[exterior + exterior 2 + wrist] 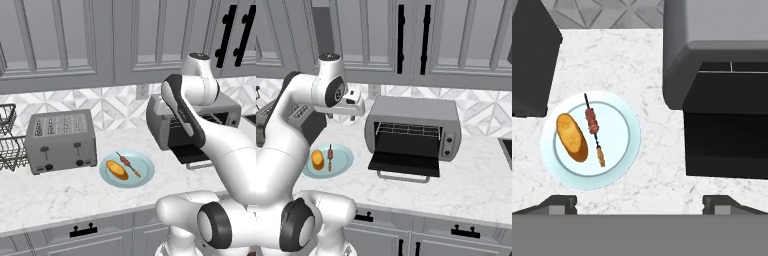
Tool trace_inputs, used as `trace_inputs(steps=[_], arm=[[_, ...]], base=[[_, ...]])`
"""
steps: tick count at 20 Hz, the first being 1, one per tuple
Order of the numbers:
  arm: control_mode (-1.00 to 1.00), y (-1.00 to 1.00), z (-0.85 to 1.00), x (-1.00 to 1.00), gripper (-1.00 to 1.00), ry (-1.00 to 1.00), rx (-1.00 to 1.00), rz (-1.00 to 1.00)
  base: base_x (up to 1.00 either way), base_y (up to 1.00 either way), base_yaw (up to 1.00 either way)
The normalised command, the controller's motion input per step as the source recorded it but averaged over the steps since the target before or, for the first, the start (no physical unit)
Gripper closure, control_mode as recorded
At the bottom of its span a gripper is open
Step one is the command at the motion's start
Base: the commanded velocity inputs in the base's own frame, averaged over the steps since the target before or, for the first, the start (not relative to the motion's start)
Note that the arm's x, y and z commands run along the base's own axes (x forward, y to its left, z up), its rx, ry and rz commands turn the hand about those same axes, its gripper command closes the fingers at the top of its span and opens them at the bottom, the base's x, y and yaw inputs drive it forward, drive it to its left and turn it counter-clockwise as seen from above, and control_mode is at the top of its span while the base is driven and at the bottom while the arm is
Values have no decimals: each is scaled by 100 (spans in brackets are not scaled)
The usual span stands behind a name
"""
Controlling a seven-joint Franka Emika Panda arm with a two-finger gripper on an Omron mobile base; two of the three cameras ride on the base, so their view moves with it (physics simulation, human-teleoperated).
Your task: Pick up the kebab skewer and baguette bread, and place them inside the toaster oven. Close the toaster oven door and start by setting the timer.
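One kebab skewer [593, 129] and one baguette bread [572, 137] lie side by side on a pale blue plate [619, 150]. The gripper [640, 201] hangs above, fingers spread, holding nothing. The toaster oven [415, 125] beside has its toaster oven door [405, 162] down; a four-slot toaster [61, 140] flanks the plate.

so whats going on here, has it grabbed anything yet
Not yet. The robot's hand hovers high above the counter, open and empty. The kebab skewer and the baguette bread lie side by side on the light blue plate. The toaster oven sits beside it with the toaster oven door folded down open and the rack bare. A four-slot toaster stands on the plate's other side.
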Motion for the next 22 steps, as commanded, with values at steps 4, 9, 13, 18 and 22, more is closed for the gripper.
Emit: trace_inputs(steps=[4,9,13,18,22], arm=[[100,0,0,0,-100,0,0,0],[100,0,0,0,-100,0,0,0],[100,0,0,0,-100,0,0,0],[100,0,0,0,-100,0,0,0],[-100,0,0,0,-100,0,0,0]], base=[[45,0,-5],[43,0,0],[5,0,0],[0,0,0],[0,0,0]])
